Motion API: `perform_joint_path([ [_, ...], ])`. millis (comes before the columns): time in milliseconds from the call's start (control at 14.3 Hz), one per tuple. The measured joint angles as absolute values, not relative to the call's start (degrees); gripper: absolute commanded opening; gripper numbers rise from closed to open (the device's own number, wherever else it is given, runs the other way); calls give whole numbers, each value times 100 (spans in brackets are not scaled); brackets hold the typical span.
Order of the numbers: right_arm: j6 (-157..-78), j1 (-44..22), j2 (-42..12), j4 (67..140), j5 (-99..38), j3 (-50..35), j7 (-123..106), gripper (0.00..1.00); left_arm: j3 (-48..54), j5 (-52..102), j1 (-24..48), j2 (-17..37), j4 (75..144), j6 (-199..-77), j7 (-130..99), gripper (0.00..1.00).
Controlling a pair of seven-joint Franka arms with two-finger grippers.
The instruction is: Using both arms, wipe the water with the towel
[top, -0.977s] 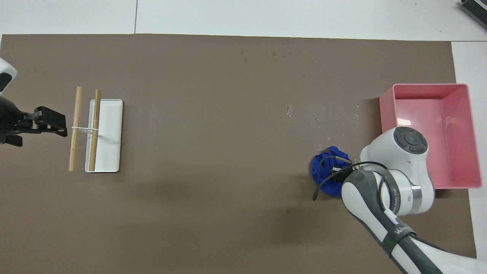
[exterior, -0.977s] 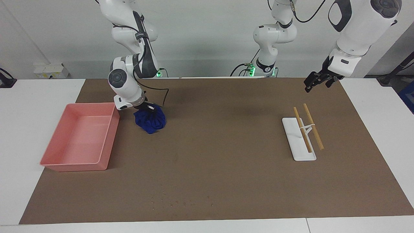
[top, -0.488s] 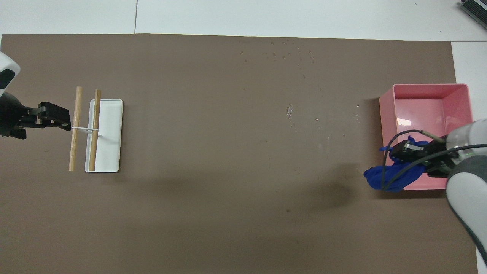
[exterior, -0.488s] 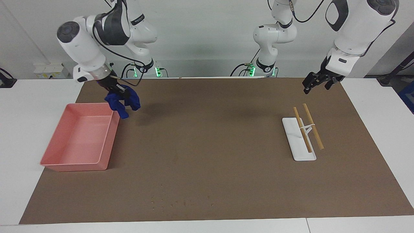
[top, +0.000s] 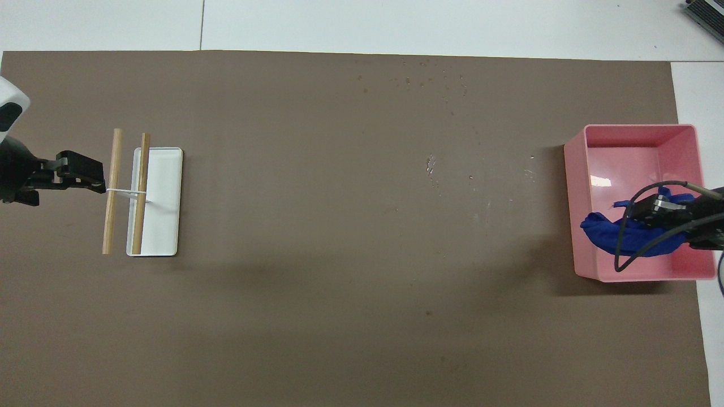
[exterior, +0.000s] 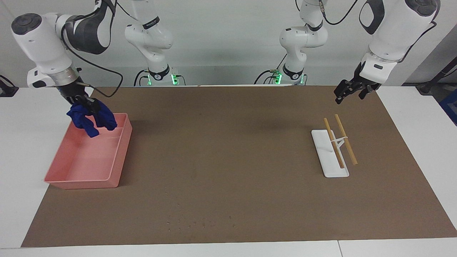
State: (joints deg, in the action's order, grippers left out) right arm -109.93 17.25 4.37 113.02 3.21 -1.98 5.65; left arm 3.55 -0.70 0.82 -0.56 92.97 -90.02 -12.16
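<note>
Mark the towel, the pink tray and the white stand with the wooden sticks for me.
towel [exterior: 93, 117], facing view, hanging blue folds.
pink tray [exterior: 122, 150], facing view, side wall.
white stand [exterior: 330, 166], facing view, bare base plate.

The towel perhaps hides the right gripper's fingertips.

Two glossy white arms, the right arm and the left arm, are built from rounded jointed segments, each elbow capped with a dark grey disc and patched with dark grey panels. A silver ring bands the right wrist, and thin black cables loop along both arms. Each ends in a black two-finger tool, and green lights glow at the bases.
</note>
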Motion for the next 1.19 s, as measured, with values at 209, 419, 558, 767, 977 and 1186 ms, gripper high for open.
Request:
perform_joint_path([
  [209, -11383, 1962, 48, 11677, 378, -197, 324, 10, 357, -70, 94, -56, 9302, -9004, -1208, 100],
  [419, -11661, 2077, -339, 11918, 379, -196, 277, 59, 386, -70, 129, -56, 9304, -9005, -1207, 100],
  [558, -11659, 2075, -368, 11966, 379, -217, 277, 100, 396, -70, 135, -56, 9310, -9005, -1207, 100],
  [767, -11651, 2062, -271, 11949, 379, -246, 277, 100, 398, -70, 143, -56, 9332, -9005, -1206, 100],
  [977, -11324, 2043, 4, 11682, 353, -395, 277, 100, 398, -70, 143, -56, 9342, -9005, -1204, 100],
  [1186, -10947, 2023, 333, 11220, 338, -919, 284, 100, 398, -70, 144, -56, 9342, -9005, -1204, 100],
])
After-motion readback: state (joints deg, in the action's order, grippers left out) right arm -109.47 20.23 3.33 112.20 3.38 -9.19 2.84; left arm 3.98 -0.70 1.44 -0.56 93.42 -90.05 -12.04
